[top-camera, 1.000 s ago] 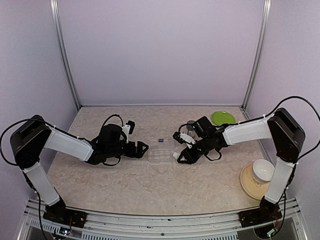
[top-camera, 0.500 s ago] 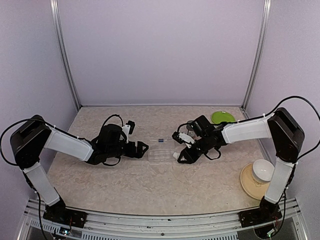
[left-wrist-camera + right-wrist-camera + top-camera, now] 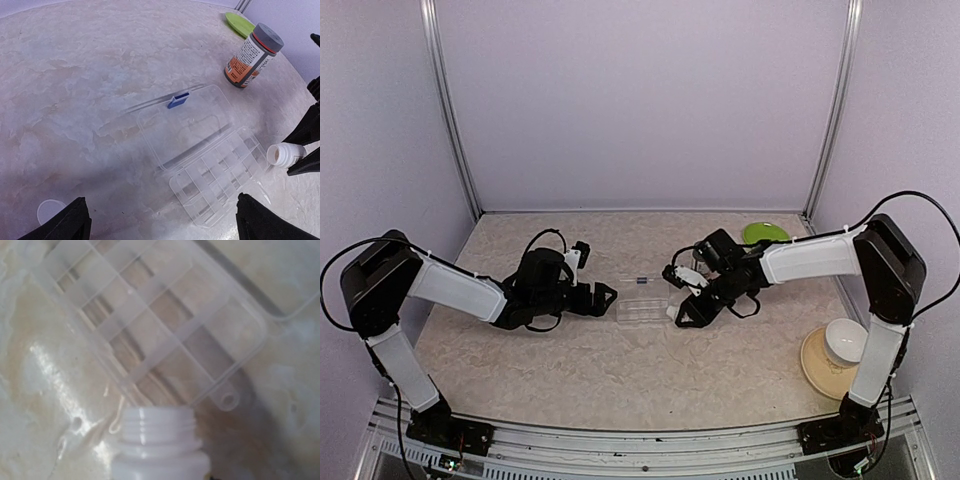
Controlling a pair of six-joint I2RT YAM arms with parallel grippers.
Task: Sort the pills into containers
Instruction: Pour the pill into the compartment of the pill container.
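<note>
Marbled beige table under pale lilac walls, and the clear pill box lies open at centre, its compartments showing only tabletop through the plastic. Left gripper hovers just beside the box's left end, jaws spread wide, holding nothing. Right gripper clamps a white bottle, uncapped mouth at the box's right corner

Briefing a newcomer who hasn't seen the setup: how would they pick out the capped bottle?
Start at the clear pill box mid-table. Beyond its open lid, toward the green plate, the capped bottle stands. Its grey cap and orange label set it apart from the plain white, uncapped bottle.
</note>
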